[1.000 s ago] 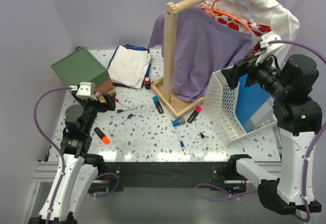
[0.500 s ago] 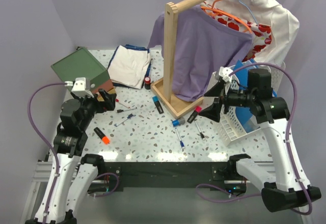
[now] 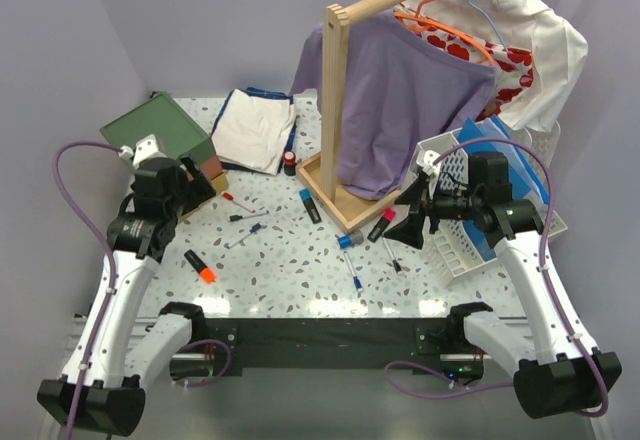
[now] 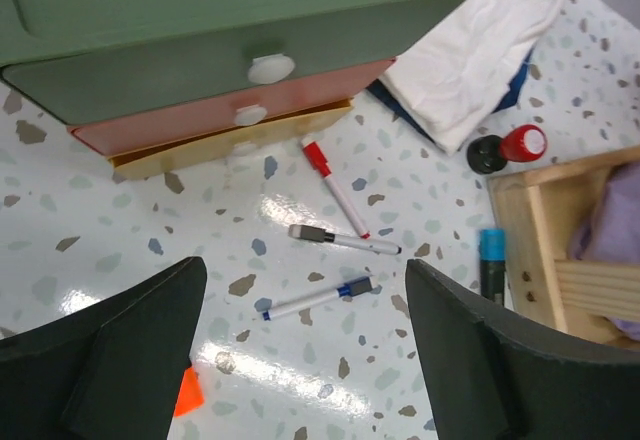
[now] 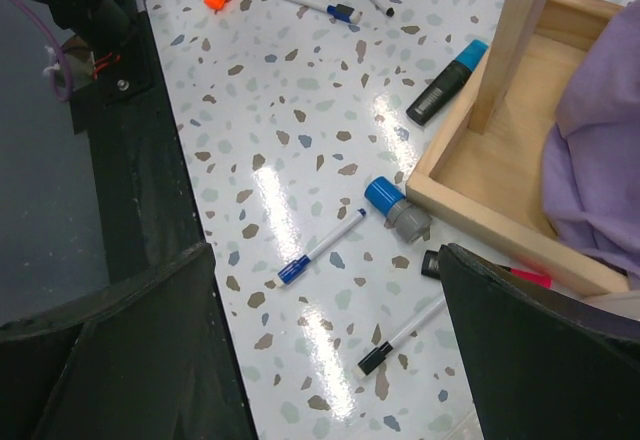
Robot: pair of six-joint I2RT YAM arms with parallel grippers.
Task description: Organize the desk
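The desk (image 3: pixel 290 260) is a glossy white terrazzo top strewn with pens and markers. My left gripper (image 3: pixel 195 185) hovers open beside the drawer box (image 3: pixel 155 130). Seen from the left wrist, my left gripper (image 4: pixel 305 350) holds nothing, and under it lie a blue-capped pen (image 4: pixel 315 298), a grey-capped pen (image 4: pixel 343 239) and a red pen (image 4: pixel 333 186). My right gripper (image 3: pixel 410 225) hangs open by the basket (image 3: pixel 470 230). Its wrist view shows my right gripper (image 5: pixel 325 350) empty over a blue pen (image 5: pixel 320 246) and a black-capped pen (image 5: pixel 398 337).
A wooden clothes rack (image 3: pixel 335 90) with a purple garment stands mid-desk, its base (image 5: pixel 500 180) close to my right fingers. An orange highlighter (image 3: pixel 201 266), a blue highlighter (image 3: pixel 310 205), a pink marker (image 3: pixel 381 225), a blue-grey cylinder (image 5: pixel 396 207), a red stamp (image 4: pixel 510 148) and folded cloth (image 3: pixel 255 130) lie around.
My right arm has swung down from above the basket to well above the desk near the pink marker. My left arm has pulled back toward the drawer box, jaws slightly narrower.
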